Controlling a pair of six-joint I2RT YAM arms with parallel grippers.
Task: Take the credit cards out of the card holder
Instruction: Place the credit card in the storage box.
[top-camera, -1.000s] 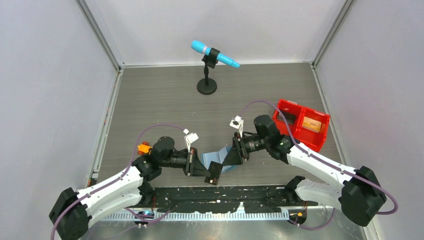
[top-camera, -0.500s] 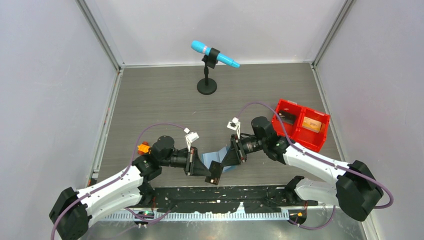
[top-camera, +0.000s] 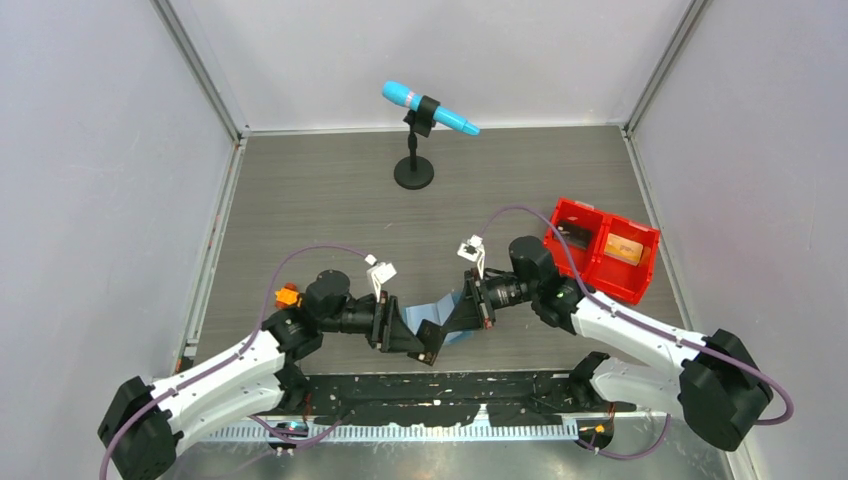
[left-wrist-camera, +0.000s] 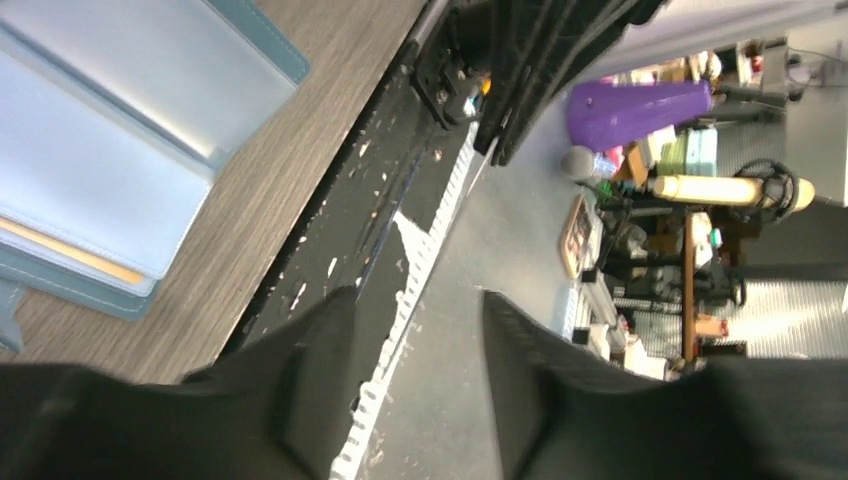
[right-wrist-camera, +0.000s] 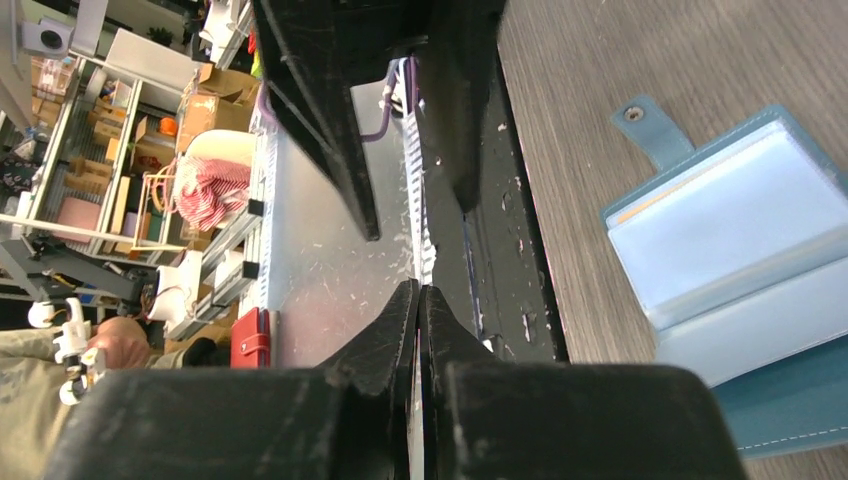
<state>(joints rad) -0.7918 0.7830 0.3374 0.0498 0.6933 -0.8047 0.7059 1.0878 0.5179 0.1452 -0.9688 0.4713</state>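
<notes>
- Grey wood-grain table (top-camera: 330, 200) bore the teal-blue bifold card holder (top-camera: 428, 310), spread open with its pockets up for access.
- Red two-compartment plastic bin (top-camera: 612, 283) stood beyond and right of the card holder, probably the drop point.
- Left gripper (left-wrist-camera: 415, 310) hung at the card holder's left, jaws partly apart and empty.
- Right gripper (right-wrist-camera: 420, 290) hung at its right, pinched closed on a thin dark card.
- Orange-gold credit card (left-wrist-camera: 70, 255) sat tucked in the card holder's pale pocket.

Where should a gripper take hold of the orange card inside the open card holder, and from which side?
Grip the orange card's thin exposed edge, at the mouth of its pale blue pocket. The card holder lies open and flat, so likely come low from that pocket-mouth side and slide the card out along the pocket.
</notes>
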